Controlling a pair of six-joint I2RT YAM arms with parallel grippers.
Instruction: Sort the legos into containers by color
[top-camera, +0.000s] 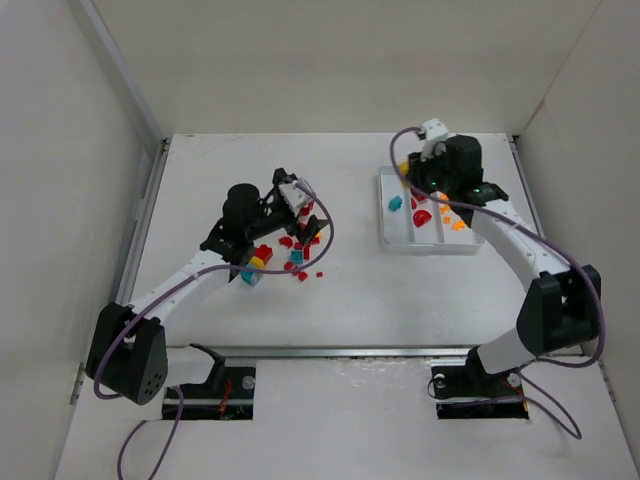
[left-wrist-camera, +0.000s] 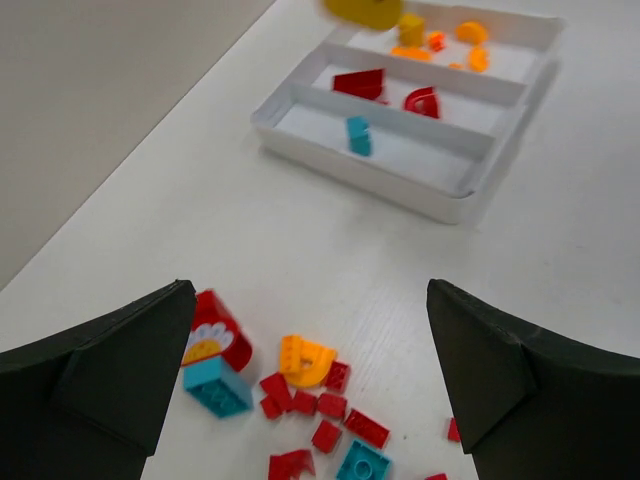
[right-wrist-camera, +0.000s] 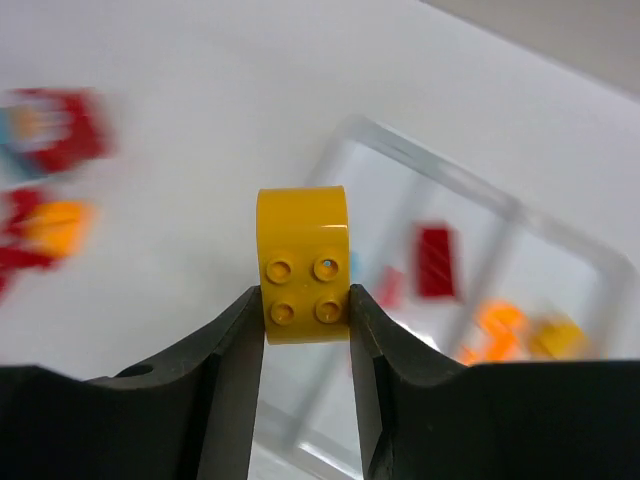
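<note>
On the right half of the table, the white tray (top-camera: 430, 247) holds only a start: several orange pieces in one compartment, three red in the middle, and one teal piece (left-wrist-camera: 359, 136) in the third. Most legos lie in the loose pile (top-camera: 295, 250) to the left — the bulk of the job, I judge. The left gripper (left-wrist-camera: 310, 300) hangs over that pile, jaws spread wide and empty. The right gripper (right-wrist-camera: 305, 305) clamps a yellow rounded brick (right-wrist-camera: 302, 262) above the tray (only its wrist view shows the studs and the grip).
</note>
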